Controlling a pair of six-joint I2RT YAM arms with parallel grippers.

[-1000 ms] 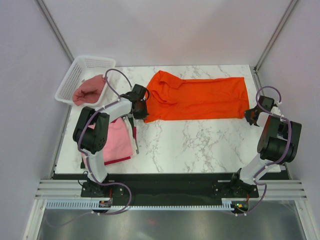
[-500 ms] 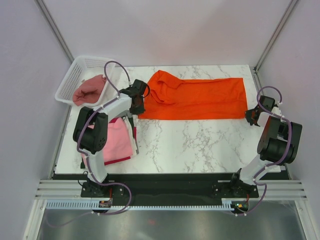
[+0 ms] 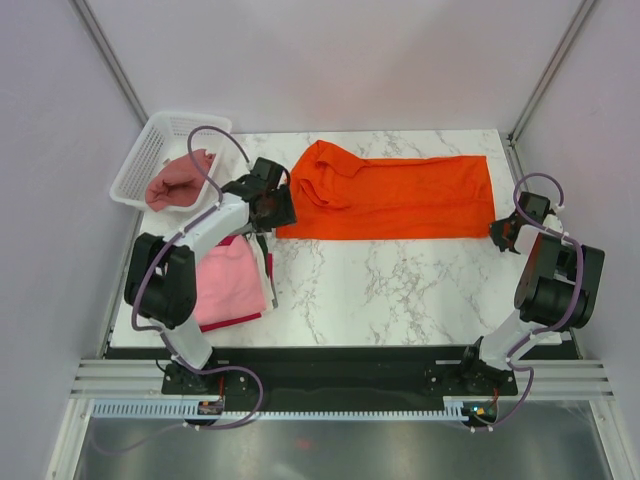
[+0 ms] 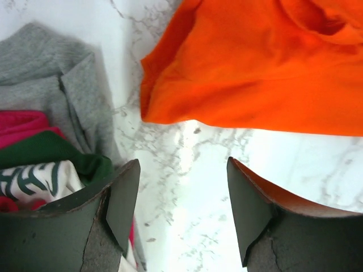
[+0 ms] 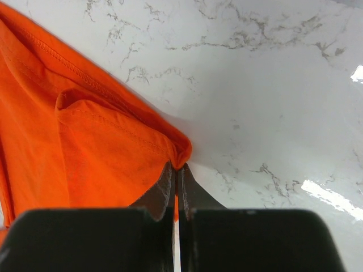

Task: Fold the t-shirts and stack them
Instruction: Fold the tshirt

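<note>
Left claw withdrawn, spread — orange t-shirt ahead

The left arm is seen stretched forward and inward from its base, elbow out to the left. The left tool is pointed downward, its two fingers spread wide with nothing gripped between them. The right arm is reaching forward from its base, elbow out to the right, wrist bent inward, and the right tool is closed tight, a corner of the orange t-shirt pinched between the tips.
</note>
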